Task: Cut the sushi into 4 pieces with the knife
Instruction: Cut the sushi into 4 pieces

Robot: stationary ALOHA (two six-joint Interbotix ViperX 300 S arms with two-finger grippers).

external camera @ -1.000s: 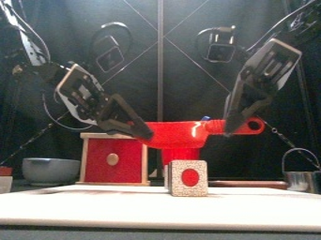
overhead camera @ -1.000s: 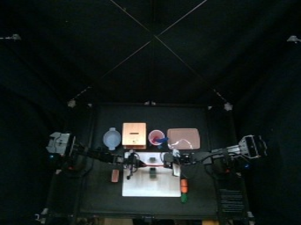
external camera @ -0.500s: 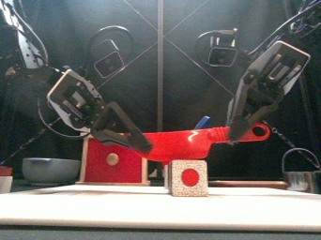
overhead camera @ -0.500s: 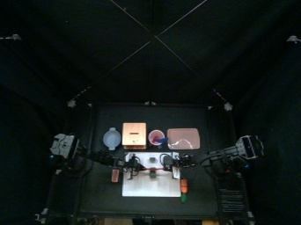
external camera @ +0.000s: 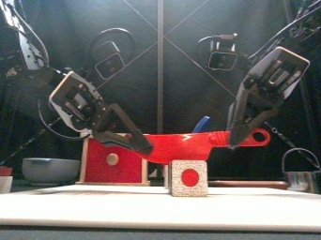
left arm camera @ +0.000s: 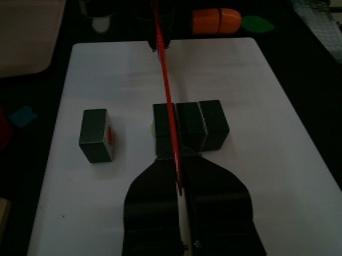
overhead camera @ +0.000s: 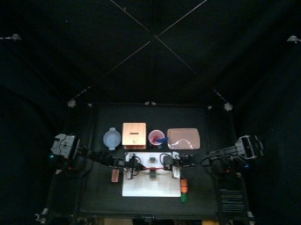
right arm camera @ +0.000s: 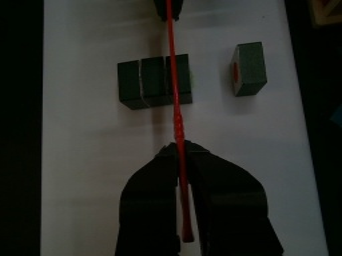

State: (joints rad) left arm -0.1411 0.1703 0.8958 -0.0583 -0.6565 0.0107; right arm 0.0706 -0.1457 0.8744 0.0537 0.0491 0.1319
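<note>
A red toy knife [external camera: 189, 143] hangs level above the white cutting board [left arm camera: 254, 110], held at both ends. My right gripper [external camera: 236, 139] is shut on its handle end and my left gripper [external camera: 129, 145] is shut on the blade's far end. In the wrist views the blade [left arm camera: 163, 90] runs edge-on over a dark green sushi block [left arm camera: 187, 128] of joined pieces. One separate piece [left arm camera: 96, 135] stands apart beside it, also seen in the right wrist view [right arm camera: 249, 68]. From the front, a sushi end face [external camera: 189, 177], white with a red centre, sits just under the knife.
Behind the board stand a wooden box with a red drawer front [external camera: 113, 157], a blue-grey bowl [external camera: 51, 170] at the left, a red cup [overhead camera: 157, 137] with a blue knife [external camera: 201, 124], and a pink tray [overhead camera: 185, 138]. A metal pail [external camera: 301, 174] is at the right. An orange toy [left arm camera: 214, 18] lies past the board.
Both grippers have come down with the red knife, which now sits lower and closer to the top of the sushi. The sushi pieces have not moved.
</note>
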